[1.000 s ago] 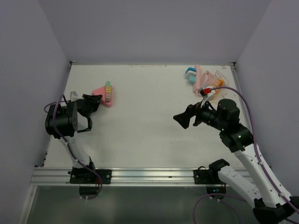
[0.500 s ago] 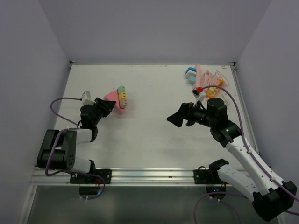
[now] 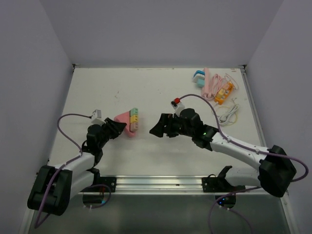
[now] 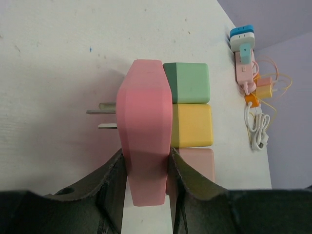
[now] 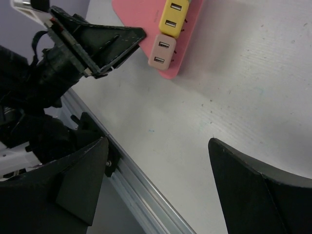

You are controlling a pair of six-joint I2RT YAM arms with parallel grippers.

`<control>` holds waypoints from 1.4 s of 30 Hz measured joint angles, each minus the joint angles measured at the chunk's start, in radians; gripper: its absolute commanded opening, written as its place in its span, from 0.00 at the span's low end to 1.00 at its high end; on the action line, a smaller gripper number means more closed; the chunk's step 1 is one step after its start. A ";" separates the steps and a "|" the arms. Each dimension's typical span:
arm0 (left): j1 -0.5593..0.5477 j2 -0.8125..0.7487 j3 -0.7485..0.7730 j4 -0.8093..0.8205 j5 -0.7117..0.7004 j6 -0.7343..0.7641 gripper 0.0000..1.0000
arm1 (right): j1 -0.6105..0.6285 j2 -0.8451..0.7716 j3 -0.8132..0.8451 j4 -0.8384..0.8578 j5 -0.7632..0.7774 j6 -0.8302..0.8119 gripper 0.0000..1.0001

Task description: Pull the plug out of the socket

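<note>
From above, the pink socket lies left of the frame's middle on the pale surface. Its three plugs are stacked on the side that faces right. The left fingers reach in from the lower left and are clamped on the socket's near end. The right fingers sit just right of the plugs, apart from them (only bare surface lies between). A tangle of cables and chargers lies well apart in the upper right corner. A metal rail runs along the bottom.

In the left wrist view, the socket stands on edge in the centre. The two dark fingers press its left and right flanks at the bottom of the frame, narrow and gripping it. Three prongs stick out of its left face. On its right face sit the green plug, below it the yellow plug, and lowest the pink plug, partly behind a finger.

In the right wrist view, the right fingers fill the lower left and lower right corners, spread wide and holding nothing. The socket lies at the top edge above the gap, touching neither finger, with USB ports showing on the yellow and pink plugs. The left fingers, a dark wedge, meet it from the upper left.
</note>
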 measured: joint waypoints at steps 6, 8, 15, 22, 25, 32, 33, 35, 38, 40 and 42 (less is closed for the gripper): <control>-0.036 -0.119 -0.040 -0.088 -0.029 -0.002 0.00 | 0.094 0.208 0.020 0.116 0.125 0.072 0.81; -0.054 -0.157 -0.060 -0.112 -0.040 -0.006 0.00 | 0.112 0.258 0.034 0.145 0.151 0.097 0.79; -0.081 -0.221 -0.080 -0.184 -0.054 -0.008 0.00 | 0.164 0.378 0.113 0.206 0.210 0.154 0.74; -0.090 -0.251 -0.081 -0.213 -0.066 -0.010 0.00 | 0.189 0.487 0.187 0.237 0.225 0.203 0.72; -0.093 -0.261 -0.081 -0.226 -0.071 -0.010 0.00 | 0.194 0.531 0.208 0.238 0.224 0.217 0.67; -0.099 -0.264 -0.082 -0.233 -0.080 -0.010 0.00 | 0.200 0.599 0.238 0.238 0.222 0.243 0.58; -0.099 -0.264 -0.081 -0.233 -0.080 -0.010 0.00 | 0.202 0.605 0.243 0.237 0.222 0.244 0.57; -0.101 -0.264 -0.081 -0.233 -0.083 -0.010 0.00 | 0.203 0.615 0.254 0.238 0.222 0.247 0.56; -0.106 -0.264 -0.081 -0.233 -0.090 -0.010 0.00 | 0.205 0.632 0.267 0.240 0.220 0.251 0.54; -0.108 -0.264 -0.082 -0.233 -0.093 -0.011 0.00 | 0.205 0.646 0.272 0.241 0.219 0.254 0.50; -0.111 -0.264 -0.081 -0.233 -0.097 -0.012 0.00 | 0.205 0.657 0.275 0.241 0.219 0.256 0.43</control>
